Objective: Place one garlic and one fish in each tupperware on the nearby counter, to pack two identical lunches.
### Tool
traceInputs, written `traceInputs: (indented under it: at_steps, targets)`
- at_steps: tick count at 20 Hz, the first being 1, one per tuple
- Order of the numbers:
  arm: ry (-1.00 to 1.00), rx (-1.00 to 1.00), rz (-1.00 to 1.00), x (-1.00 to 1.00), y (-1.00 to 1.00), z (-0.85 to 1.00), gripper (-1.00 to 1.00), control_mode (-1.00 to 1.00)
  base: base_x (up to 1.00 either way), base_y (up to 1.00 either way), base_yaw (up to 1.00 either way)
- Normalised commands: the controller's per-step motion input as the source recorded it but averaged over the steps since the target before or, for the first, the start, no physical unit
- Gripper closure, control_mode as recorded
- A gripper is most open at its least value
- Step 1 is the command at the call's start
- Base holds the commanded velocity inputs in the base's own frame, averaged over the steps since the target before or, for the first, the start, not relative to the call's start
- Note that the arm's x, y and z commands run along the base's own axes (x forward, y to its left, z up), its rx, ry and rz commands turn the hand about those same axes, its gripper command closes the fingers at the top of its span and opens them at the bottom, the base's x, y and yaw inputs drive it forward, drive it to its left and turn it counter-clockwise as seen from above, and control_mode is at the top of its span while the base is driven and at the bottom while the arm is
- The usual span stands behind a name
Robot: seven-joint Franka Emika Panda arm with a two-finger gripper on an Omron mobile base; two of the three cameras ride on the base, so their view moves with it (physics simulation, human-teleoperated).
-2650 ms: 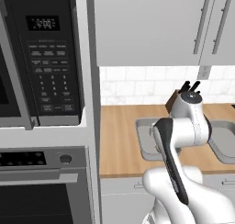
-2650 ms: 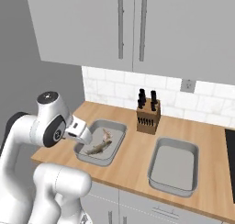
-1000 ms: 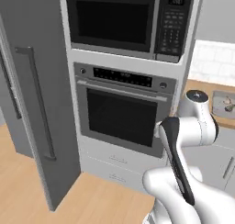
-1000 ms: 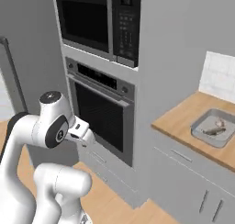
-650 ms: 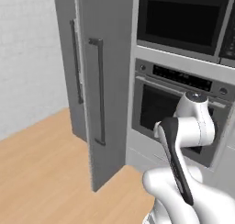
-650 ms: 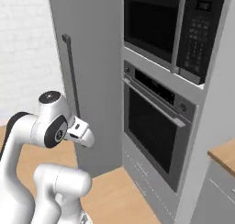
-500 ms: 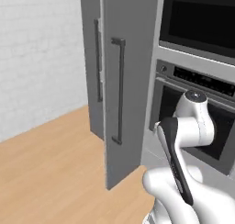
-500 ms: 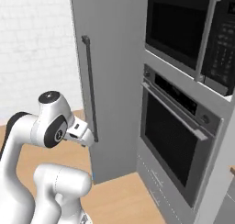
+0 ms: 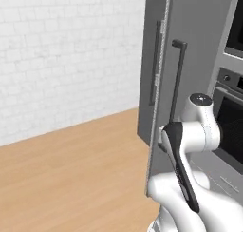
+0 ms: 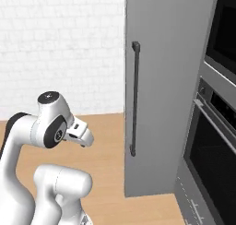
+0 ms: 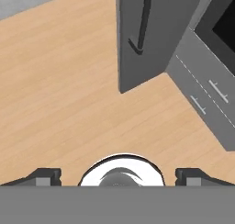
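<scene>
The whole picture has swung since 2.6 s ago: the base has turned away from the wooden table, so the camera has moved, not the things. Back then the right base view showed two grey containers on the table, the left one holding a fish; a little later that container with the fish was at the right edge of the view. Now the garlic, fish and tupperware lie outside all three views.

A white brick wall (image 9: 66,55) takes up the upper left of both base views, with a light wooden floor (image 9: 71,174) below it. The tall grey fridge (image 10: 170,81) stands at centre and right, larger in the frame than 0.5 s ago; its long dark handle (image 10: 134,97) runs vertically in the middle of the right base view. The wall oven (image 10: 214,141) is now cut off at the right edge.

The arm keeps the same folded pose as in the earlier pictures. The gripper (image 10: 84,135) sits at centre left of the right base view, pointing down at the floor. In the hand view the fingers (image 11: 43,176) stand wide apart at the two bottom corners, holding nothing, over bare floor, with the fridge's lower corner at upper centre and grey drawers (image 11: 206,92) on the right.
</scene>
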Motion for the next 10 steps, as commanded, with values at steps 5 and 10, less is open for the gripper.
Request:
traceInputs:
  at_steps: [5, 10]
  targets:
    - [0.0, 0.0, 0.0, 0.0, 0.0, 0.0, -1.0, 1.0, 0.93, 1.0, 0.13]
    - [0.0, 0.0, 0.0, 0.0, 0.0, 0.0, -1.0, 1.0, 1.0, 0.9, 0.02]
